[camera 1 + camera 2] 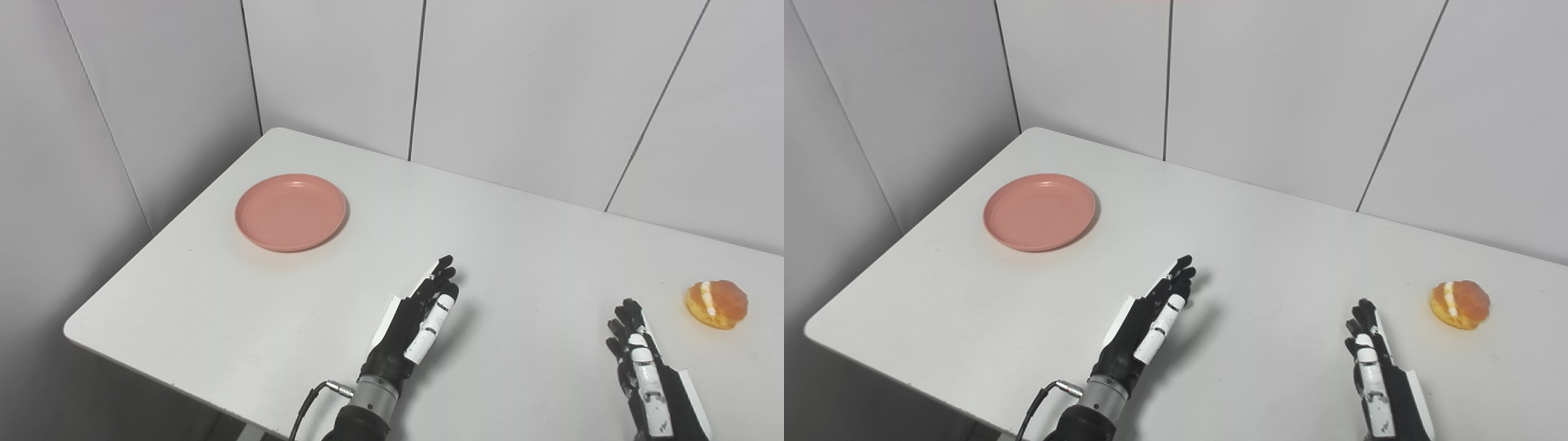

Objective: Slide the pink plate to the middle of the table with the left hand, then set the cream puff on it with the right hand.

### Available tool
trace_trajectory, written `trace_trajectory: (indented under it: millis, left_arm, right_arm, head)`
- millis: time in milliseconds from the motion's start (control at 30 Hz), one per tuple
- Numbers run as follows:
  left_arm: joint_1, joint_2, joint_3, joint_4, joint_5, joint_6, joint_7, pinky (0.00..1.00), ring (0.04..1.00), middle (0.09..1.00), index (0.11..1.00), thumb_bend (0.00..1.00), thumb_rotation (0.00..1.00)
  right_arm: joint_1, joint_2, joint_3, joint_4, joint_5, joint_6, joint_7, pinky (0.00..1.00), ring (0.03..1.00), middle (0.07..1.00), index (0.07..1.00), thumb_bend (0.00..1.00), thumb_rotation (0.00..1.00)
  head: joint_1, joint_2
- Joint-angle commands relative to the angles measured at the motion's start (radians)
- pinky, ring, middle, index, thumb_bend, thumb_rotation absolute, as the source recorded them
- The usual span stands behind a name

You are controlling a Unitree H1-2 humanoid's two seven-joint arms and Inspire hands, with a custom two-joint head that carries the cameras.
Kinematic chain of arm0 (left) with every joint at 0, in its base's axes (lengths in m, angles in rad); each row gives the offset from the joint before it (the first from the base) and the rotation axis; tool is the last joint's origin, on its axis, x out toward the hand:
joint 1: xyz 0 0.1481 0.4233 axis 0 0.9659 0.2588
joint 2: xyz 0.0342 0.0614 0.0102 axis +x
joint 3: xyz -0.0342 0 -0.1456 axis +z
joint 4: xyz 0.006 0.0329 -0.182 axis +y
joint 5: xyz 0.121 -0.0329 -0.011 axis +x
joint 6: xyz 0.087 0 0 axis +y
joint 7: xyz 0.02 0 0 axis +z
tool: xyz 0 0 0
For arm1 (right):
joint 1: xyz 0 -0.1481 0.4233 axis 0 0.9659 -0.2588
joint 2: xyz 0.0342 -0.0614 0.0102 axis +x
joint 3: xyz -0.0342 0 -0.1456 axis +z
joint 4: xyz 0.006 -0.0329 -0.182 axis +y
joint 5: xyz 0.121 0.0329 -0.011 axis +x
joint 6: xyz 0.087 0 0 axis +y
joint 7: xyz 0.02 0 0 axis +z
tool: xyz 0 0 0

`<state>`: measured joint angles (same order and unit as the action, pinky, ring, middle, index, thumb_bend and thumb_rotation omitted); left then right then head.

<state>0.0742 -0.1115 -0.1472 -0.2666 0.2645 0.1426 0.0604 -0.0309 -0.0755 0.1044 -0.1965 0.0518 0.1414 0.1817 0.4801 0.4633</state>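
We see the pink plate (291,212) lying toward the far left corner of the table (520,245), well apart from both hands and not yet slid. Our left hand (416,324) hovers nearer than the plate, fingers straight and loosely apart, holding nothing. Our right hand (643,367) waits just beside the cream puff (716,304), fingers extended and empty, though its lower part is cut off so we judge this cautiously. A push landing too high on the rim could tip the plate. It sits near the table's left edge, while open surface stretches from the plate toward the puff
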Motion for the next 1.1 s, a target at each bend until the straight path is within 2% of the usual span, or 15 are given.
trace_trajectory:
  millis: [0,100,233,367,600,867,1067]
  left_arm:
    - [-0.036,0.013,0.000,-0.054,-0.010,0.006,-0.018,0.91,0.938,0.938,0.915,0.47,1.00]
    - [-0.051,0.023,0.011,-0.089,-0.011,0.041,-0.034,0.92,0.931,0.937,0.915,0.48,1.00]
    - [-0.078,0.028,0.029,-0.122,-0.014,0.046,-0.030,0.88,0.908,0.923,0.902,0.47,1.00]
    - [-0.119,0.031,0.057,-0.152,-0.037,0.063,-0.032,0.88,0.904,0.920,0.901,0.44,1.00]
    - [-0.215,0.066,0.122,-0.210,-0.080,0.121,-0.046,0.91,0.917,0.936,0.920,0.41,1.00]
    - [-0.301,0.133,0.196,-0.171,-0.090,0.102,-0.033,0.92,0.912,0.938,0.923,0.47,1.00]
    - [-0.360,0.175,0.271,-0.118,-0.126,0.070,-0.016,0.92,0.918,0.936,0.920,0.47,1.00]
  right_arm:
    - [-0.022,0.005,-0.001,-0.041,0.006,-0.010,-0.003,1.00,1.000,1.000,1.000,0.00,1.00]
    - [-0.020,0.006,-0.001,-0.047,0.002,-0.003,-0.005,1.00,1.000,1.000,1.000,0.00,1.00]
    - [-0.018,0.004,0.000,-0.048,-0.003,-0.008,-0.006,1.00,1.000,1.000,1.000,0.00,1.00]
    - [-0.019,0.002,0.005,-0.065,-0.012,0.026,-0.008,1.00,1.000,1.000,1.000,0.00,1.00]
    - [-0.016,0.004,0.005,-0.069,-0.012,0.022,-0.006,1.00,1.000,1.000,1.000,0.00,1.00]
    - [-0.018,0.004,0.004,-0.076,-0.010,0.041,-0.005,1.00,1.000,1.000,1.000,0.00,1.00]
    - [-0.017,0.006,0.005,-0.070,-0.013,0.022,-0.007,1.00,1.000,1.000,1.000,0.00,1.00]
  head:
    - [0.001,0.001]
    - [0.007,-0.001]
    - [0.017,-0.002]
    - [0.017,0.001]
    - [0.017,-0.001]
    - [0.014,0.001]
    - [0.013,0.001]
